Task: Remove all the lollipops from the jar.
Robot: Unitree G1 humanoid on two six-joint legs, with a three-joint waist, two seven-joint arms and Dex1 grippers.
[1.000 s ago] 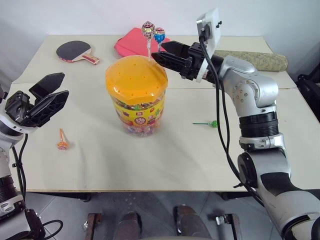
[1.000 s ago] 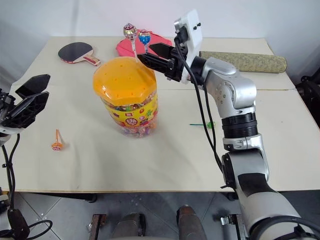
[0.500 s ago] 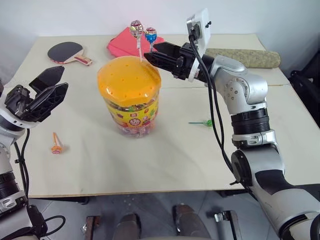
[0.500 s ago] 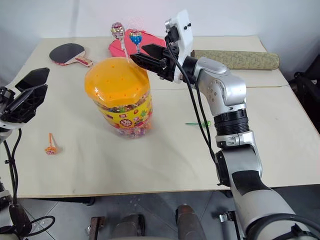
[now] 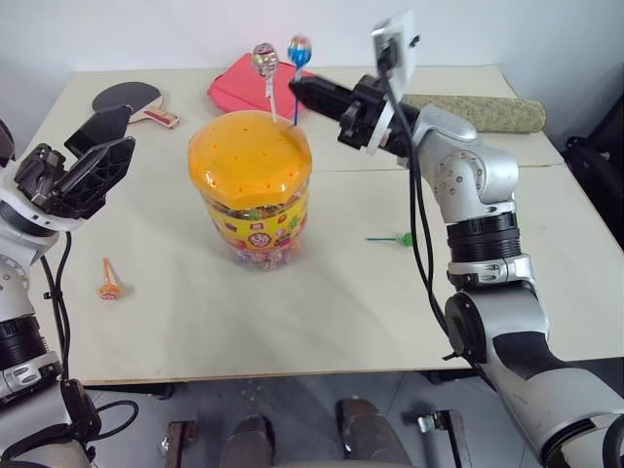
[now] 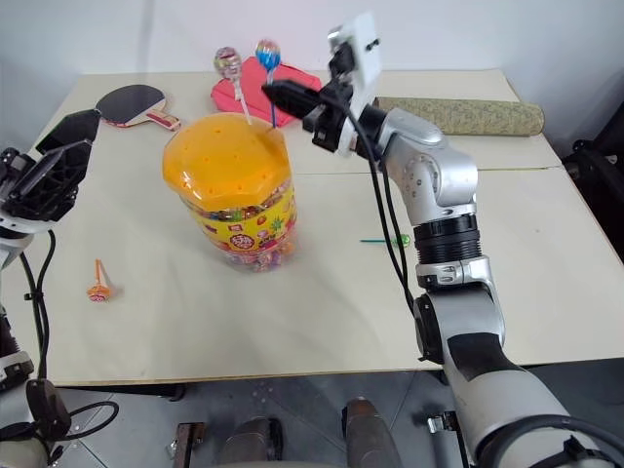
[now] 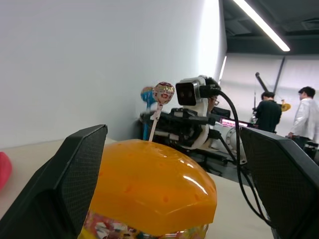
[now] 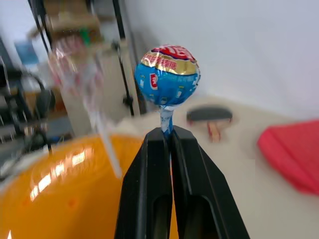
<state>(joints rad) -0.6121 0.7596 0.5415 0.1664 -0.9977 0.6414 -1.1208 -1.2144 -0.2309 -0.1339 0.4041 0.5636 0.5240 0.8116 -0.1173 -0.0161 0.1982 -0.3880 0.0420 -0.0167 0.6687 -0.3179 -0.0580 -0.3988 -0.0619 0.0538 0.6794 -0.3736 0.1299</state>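
On a pale beige table point(image 5: 322, 292) with a seam across its far part stands the jar point(image 5: 252, 185), orange lid on. Two lollipops rise above the lid's far edge. Pinkish lollipop point(image 5: 263, 57) sits on a white stick planted in the lid. Blue lollipop point(image 5: 299, 49) has its blue stick pinched just under the candy by the right gripper point(image 8: 167, 137), fingers pressed together on it; arm reaches in from the right over the jar's far side. Whether the stick's lower end is free of the lid, cannot tell.

Left gripper point(image 5: 93, 161) hangs wide open left of the jar, apart from it, holding nothing.

Orange lollipop point(image 5: 109, 284) lies on the table near left, green lollipop point(image 5: 402, 238) right of the jar.

Far side of table: paddle point(image 5: 132, 101) at left, red cloth point(image 5: 244, 86) behind the jar, patterned roll point(image 5: 483, 113) at right. White wall behind. Left wrist view shows a long room with a ceiling light strip and two people point(image 7: 286, 117) standing far off.
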